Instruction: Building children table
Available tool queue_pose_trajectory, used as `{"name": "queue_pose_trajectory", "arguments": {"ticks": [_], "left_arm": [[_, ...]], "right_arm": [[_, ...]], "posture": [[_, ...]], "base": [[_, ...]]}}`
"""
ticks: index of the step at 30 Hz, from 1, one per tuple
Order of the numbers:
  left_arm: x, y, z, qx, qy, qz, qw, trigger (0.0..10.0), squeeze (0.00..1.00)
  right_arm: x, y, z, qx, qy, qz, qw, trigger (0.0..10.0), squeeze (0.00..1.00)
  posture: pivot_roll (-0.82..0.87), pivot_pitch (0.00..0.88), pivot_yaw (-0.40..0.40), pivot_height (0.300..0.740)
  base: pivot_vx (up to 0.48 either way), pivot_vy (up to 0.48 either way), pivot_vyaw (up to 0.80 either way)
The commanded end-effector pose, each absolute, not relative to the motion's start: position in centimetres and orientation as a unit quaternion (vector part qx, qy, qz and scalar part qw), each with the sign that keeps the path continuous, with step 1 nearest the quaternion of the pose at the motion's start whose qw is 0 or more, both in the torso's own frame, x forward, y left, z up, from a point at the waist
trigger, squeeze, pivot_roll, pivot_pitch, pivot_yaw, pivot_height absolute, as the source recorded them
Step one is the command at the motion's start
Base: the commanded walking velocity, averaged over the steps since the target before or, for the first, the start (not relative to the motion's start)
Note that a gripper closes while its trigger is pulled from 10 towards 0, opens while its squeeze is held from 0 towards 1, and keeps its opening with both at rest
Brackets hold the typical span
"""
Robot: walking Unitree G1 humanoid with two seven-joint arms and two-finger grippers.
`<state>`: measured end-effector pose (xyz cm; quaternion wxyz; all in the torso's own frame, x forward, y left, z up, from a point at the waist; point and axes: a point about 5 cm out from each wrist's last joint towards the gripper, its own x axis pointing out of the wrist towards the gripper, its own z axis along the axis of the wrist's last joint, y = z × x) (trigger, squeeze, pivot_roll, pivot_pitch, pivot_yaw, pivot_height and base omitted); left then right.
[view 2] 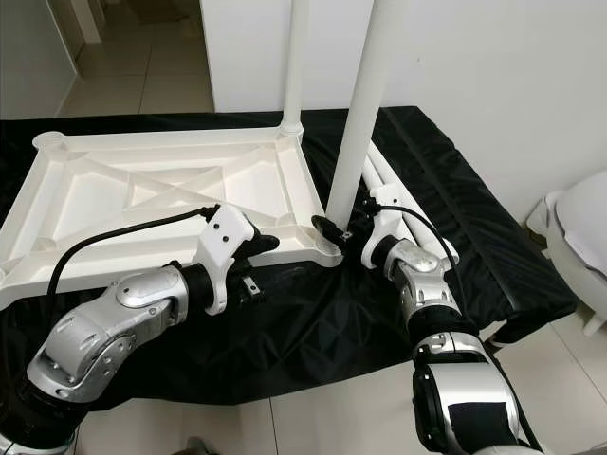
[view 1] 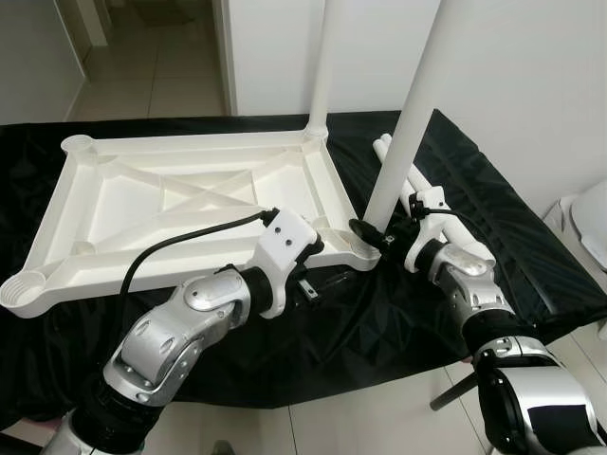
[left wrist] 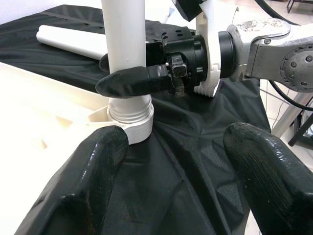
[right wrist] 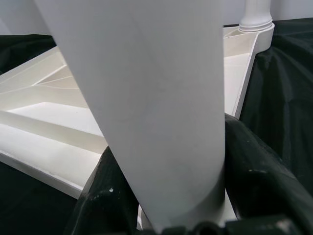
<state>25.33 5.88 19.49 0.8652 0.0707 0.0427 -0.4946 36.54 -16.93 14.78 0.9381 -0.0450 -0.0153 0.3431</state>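
Head views: one white tabletop (view 1: 180, 204) lies upside down on a black cloth (view 1: 474, 199). Two legs stand in its corner sockets: far leg (view 1: 322, 66) and near leg (view 1: 408, 123). At least two loose legs (view 2: 379, 175) lie beyond the right gripper (view 1: 372, 234), which is clamped on the near leg's base.

Left wrist: left gripper (left wrist: 171, 161) spread wide, empty, just short of that socket.

Right wrist: fingers (right wrist: 259, 166) hug the near leg.

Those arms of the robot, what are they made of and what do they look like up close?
Both arms are rounded, shiny silver shells with black joint sections. The left arm carries a white wrist block with small holes and a black cable looping over it. The right arm has a white wrist piece and cable too. Each end effector has thick, rounded black fingers.
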Motion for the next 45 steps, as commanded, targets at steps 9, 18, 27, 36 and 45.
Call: {"name": "queue_pose_trajectory", "arguments": {"ticks": [9,18,27,36,45], "left_arm": [[24.9,5.7,19.5,0.071,0.045,-0.520,0.850,10.0,0.00],[24.8,5.4,19.3,0.069,0.047,-0.524,0.848,10.0,0.00],[24.6,5.2,19.0,0.068,0.049,-0.532,0.843,10.0,0.00],[24.6,5.0,19.0,0.067,0.049,-0.534,0.841,10.0,0.00],[24.6,5.0,18.9,0.068,0.049,-0.535,0.841,10.0,0.00]], "right_arm": [[35.9,-17.4,12.8,-0.025,0.020,0.321,0.947,0.0,0.00],[35.8,-17.7,12.7,-0.008,0.009,0.238,0.971,0.0,0.00],[35.2,-16.4,12.8,0.029,-0.017,0.099,0.995,0.0,0.00],[34.0,-15.1,11.9,0.043,-0.023,-0.063,0.997,0.0,0.00],[33.9,-15.4,12.1,0.037,-0.015,-0.096,0.995,0.0,0.00]], "posture": [[-0.01,0.001,-0.019,0.740],[-0.02,0.000,-0.024,0.740],[-0.03,0.000,-0.026,0.740],[-0.03,0.000,-0.028,0.740],[-0.03,0.000,-0.030,0.740]], "base": [[0.000,0.000,0.00],[0.000,0.000,0.00],[0.000,0.000,0.00],[0.000,0.000,0.00],[0.000,0.000,0.00]]}}
